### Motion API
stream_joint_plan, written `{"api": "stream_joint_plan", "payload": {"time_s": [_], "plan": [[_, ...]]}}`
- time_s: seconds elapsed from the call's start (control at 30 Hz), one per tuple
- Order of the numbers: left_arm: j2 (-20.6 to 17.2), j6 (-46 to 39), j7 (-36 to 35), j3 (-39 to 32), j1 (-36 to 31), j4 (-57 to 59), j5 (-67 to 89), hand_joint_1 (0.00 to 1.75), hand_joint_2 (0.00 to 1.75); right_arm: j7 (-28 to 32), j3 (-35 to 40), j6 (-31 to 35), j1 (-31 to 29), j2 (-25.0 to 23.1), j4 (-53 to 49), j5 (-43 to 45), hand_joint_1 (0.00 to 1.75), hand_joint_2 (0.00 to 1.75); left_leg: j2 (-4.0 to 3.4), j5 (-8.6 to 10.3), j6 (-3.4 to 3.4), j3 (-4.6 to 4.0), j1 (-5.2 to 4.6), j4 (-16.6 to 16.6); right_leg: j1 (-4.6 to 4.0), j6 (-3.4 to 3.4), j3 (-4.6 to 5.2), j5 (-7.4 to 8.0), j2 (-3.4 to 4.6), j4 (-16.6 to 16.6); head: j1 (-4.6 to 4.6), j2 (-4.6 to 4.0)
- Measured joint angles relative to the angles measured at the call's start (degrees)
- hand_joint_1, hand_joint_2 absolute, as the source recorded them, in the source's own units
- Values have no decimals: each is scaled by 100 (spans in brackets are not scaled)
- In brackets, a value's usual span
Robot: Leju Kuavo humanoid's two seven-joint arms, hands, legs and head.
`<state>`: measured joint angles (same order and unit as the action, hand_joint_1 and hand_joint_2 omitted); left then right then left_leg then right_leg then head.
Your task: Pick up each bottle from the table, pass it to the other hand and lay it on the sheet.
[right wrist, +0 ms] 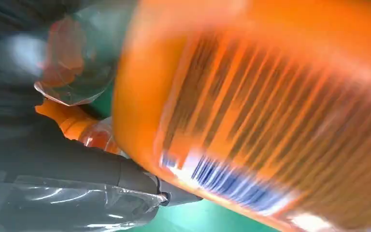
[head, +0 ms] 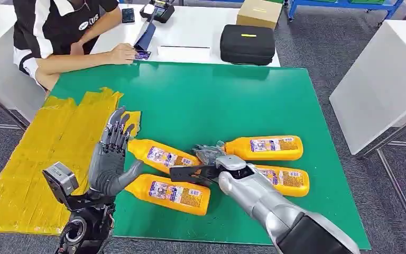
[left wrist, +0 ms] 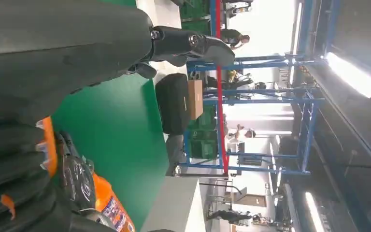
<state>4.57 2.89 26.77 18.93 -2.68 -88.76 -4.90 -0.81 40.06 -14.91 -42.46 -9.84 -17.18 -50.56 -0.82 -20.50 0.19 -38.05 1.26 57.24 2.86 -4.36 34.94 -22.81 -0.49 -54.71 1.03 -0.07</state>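
Overhead first: four orange bottles lying flat on green bench (head: 201,100). Upper-left bottle (head: 161,155) angled, just beside left hand (head: 111,159); left hand raised, fingers spread apart, holding nothing. Near-left bottle (head: 172,193) below it. Upper-right bottle (head: 267,148) level, cap end touching right hand (head: 211,156). Lower-right bottle (head: 288,180) partly behind right forearm. Right hand's fingers at upper-right bottle's cap end; whether closed on it, cannot tell. Yellow sheet (head: 37,159) at bench's left side, bare of bottles. Person (head: 63,32) seated at far side; black case (head: 247,44) and cardboard box (head: 259,13) on white table behind.

Left wrist: dark fingers apart over green surface, orange bottle below.

Right wrist: blurred orange bottle with barcode label pressed close against hand; grip unclear.
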Motion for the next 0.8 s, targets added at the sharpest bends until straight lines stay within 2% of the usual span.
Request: {"api": "stream_joint_plan", "payload": {"time_s": [0.37,0.63,0.8], "plan": [[0,63,-7,0,-36,20,-7,0,175,-72,0,195,13,-9,20,-20,0,175,0,0,0,1,0,0,0,0,-1,1,0,0,0,0],[0,79,-76,-7,-16,66,-76,0,175,-382,0,1096,32,-109,9,-227,0,175,1,3,1,-11,0,0,0,-1,1,2,0,-2,0,0],[0,92,-151,-46,86,66,-116,0,175,-511,2,1390,-75,-210,-127,-352,0,175,1,3,1,-17,0,0,0,-1,6,2,-1,-2,-2,0]]}}
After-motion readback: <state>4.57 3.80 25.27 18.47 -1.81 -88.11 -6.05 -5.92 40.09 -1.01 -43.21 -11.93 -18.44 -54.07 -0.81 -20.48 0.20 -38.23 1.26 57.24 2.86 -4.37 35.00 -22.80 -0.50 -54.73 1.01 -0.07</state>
